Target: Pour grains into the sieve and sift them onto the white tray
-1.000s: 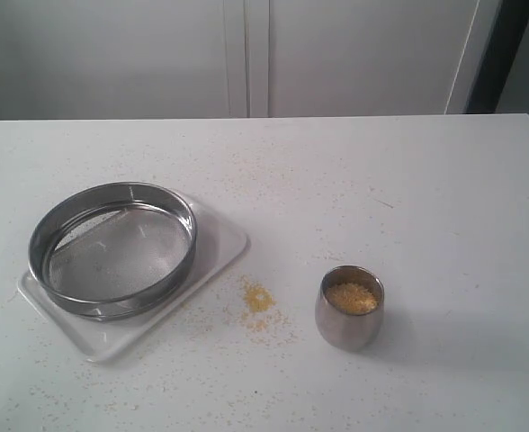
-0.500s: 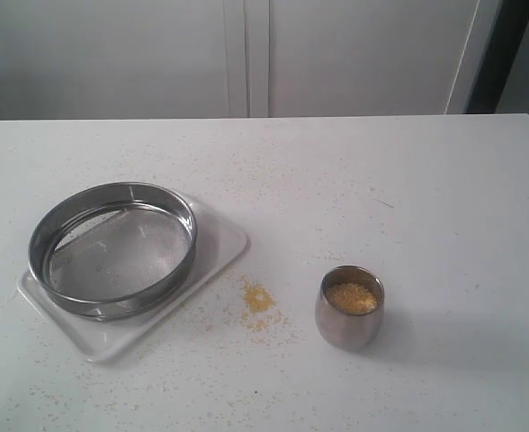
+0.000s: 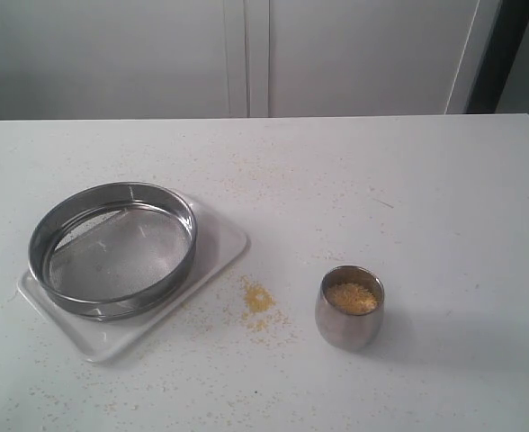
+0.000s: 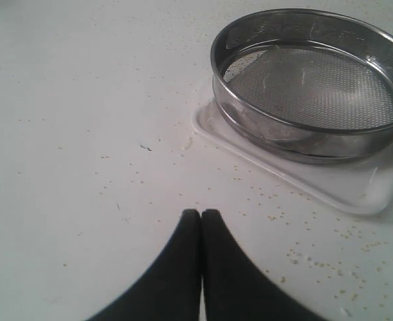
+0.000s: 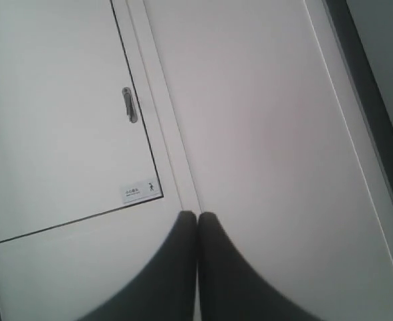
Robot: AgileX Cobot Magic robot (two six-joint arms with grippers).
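The round steel sieve point(image 3: 112, 248) rests on the white tray point(image 3: 215, 252) at the left of the table; its mesh looks bare. Golden grains point(image 3: 352, 297) fill a small steel cup point(image 3: 349, 308) standing right of centre near the front. A small heap of spilled grains point(image 3: 257, 300) lies on the table between cup and tray. Neither arm shows in the exterior view. In the left wrist view my left gripper point(image 4: 201, 215) is shut and empty, above the table short of the sieve point(image 4: 310, 80) and tray point(image 4: 343, 194). My right gripper point(image 5: 197, 217) is shut and empty, aimed at a white cabinet.
Loose grains are scattered over the white table point(image 3: 408, 198), densest around the tray and cup. White cabinet doors point(image 3: 246, 54) stand behind the table's far edge, with a handle point(image 5: 129, 105) showing in the right wrist view.
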